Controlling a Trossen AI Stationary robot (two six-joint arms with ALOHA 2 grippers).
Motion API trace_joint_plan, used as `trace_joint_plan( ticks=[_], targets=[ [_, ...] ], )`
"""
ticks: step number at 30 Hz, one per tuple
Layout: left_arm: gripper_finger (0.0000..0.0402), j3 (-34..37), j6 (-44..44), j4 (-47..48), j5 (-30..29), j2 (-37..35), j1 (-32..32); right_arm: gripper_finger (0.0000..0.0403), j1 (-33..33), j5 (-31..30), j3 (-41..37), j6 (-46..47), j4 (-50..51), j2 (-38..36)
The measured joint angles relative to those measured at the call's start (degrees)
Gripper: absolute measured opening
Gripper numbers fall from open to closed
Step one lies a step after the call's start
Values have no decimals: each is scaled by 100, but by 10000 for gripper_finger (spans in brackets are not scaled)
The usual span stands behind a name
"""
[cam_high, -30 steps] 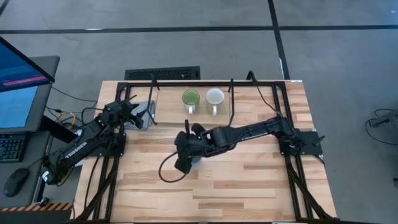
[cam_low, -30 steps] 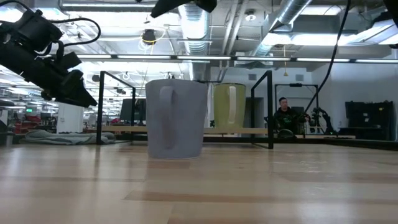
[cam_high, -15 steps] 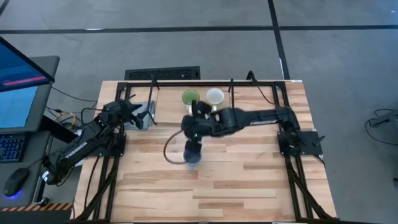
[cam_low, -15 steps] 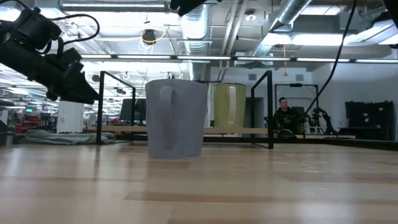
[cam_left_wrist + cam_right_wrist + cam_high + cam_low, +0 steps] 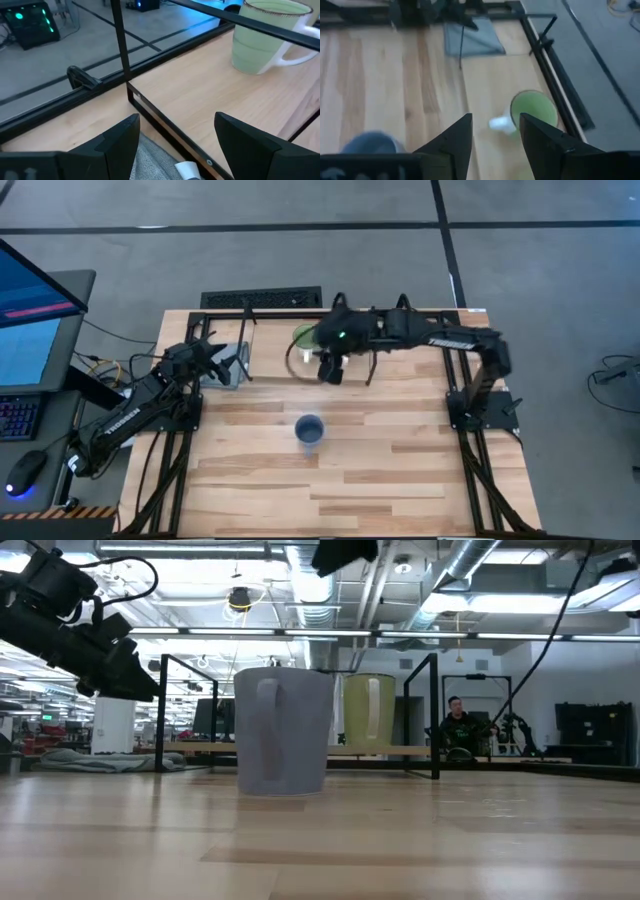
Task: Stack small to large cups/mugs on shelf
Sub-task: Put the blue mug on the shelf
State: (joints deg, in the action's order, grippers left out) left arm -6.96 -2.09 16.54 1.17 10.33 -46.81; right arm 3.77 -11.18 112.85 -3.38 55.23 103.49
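Observation:
A blue-grey mug [image 5: 309, 431] stands upright on the wood tabletop, near the middle; it also shows in the low view [image 5: 283, 730]. A green mug [image 5: 303, 337] stands on the shelf board [image 5: 400, 345] at the far side, its pale handle [image 5: 499, 123] turned toward the table's near edge. The white mug is hidden under my right arm. My right gripper [image 5: 328, 370] is open and empty, above the shelf beside the green mug [image 5: 532, 110]. My left gripper [image 5: 222, 361] is open and empty at the shelf's left end.
A grey cloth [image 5: 235, 366] lies at the shelf's left end, just under my left gripper [image 5: 177, 117]. Black upright rods [image 5: 432, 715] and frame bars [image 5: 165, 127] edge the shelf. A person [image 5: 458, 725] sits in the room far behind the table.
My right gripper has gone from above the blue-grey mug toward the table's far edge and now hangs over the shelf by the green mug. The blue-grey mug has stayed upright where it was on the tabletop.

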Motion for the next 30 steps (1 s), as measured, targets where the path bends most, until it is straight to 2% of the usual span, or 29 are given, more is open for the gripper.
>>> trace_joint_plan(
  ticks=[3, 9, 14, 20, 26, 30],
  targets=[
    [248, 0, 72, 37, -46, 0, -2, 184, 271, 330, -1320, -11, -873, -787],
    [248, 0, 123, -12, -34, 2, -1, 187, 463, 391, -3832, -9, -2725, -2552],
    [248, 0, 199, -147, -44, 0, -2, 184, 468, 389, -5304, 38, -3533, -3863],
    [248, 0, 252, -142, -72, 0, 0, 183, 463, 380, -6418, 370, -3898, -5086],
    [248, 0, 242, 121, -244, 0, 0, 185, 450, 367, -7103, 542, -4081, -5965],
    [248, -2, 46, 369, 180, 0, 0, 182, 471, 367, -7296, 540, -4077, -6307]
  ],
)
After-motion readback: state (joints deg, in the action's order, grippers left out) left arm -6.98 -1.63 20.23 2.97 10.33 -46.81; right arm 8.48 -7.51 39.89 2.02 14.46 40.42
